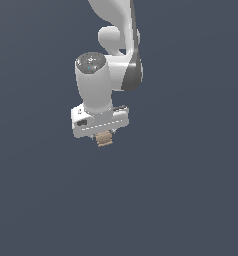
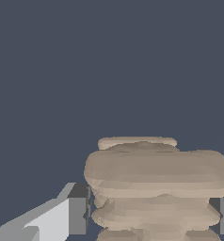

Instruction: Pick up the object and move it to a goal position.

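Fingers (image 2: 77, 215) of the gripper (image 1: 103, 134) sit clamped on the ridged tan object (image 1: 104, 139); carrying it calls for steady squeeze, smooth travel, no jolts.

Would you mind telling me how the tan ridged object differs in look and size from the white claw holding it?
The ridged object is tan-brown, while the claw is white with grey finger pads. The object is tiny in the exterior view, far smaller than the claw body above it. The object's surface is lumpy with stacked horizontal ridges, whereas the claw's is smooth and flat-sided. Both hang together against the plain dark background.
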Tool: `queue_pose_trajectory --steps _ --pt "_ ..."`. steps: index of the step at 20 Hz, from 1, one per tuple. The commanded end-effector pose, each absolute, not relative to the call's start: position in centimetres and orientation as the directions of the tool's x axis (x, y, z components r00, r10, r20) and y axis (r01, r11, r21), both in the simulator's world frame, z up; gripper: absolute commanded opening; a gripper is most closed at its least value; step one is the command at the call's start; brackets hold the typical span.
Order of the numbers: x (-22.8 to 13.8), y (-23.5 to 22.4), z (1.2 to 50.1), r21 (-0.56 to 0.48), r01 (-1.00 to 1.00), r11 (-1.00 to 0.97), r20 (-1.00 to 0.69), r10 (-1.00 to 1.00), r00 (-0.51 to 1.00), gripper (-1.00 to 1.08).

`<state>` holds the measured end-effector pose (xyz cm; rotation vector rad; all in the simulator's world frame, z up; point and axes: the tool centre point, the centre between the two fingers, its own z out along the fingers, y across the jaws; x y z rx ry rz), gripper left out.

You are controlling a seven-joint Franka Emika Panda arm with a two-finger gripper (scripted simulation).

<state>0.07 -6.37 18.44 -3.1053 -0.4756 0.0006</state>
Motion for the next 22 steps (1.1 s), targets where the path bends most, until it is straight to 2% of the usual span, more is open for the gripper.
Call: queue_pose_trajectory --steps 1,12,22 --pt "-1.0 -7.5 21.0 0.0 0.299 -0.954 0.0 0.299 0.954 -1.0" --pt "-4.5 -11.4 30.4 -0.001 0.299 -0.954 0.001 0.299 0.954 -1.0" --pt "-5.4 -12.7 33.4 -0.001 0.299 -0.954 0.0 0.299 0.954 -1.0"
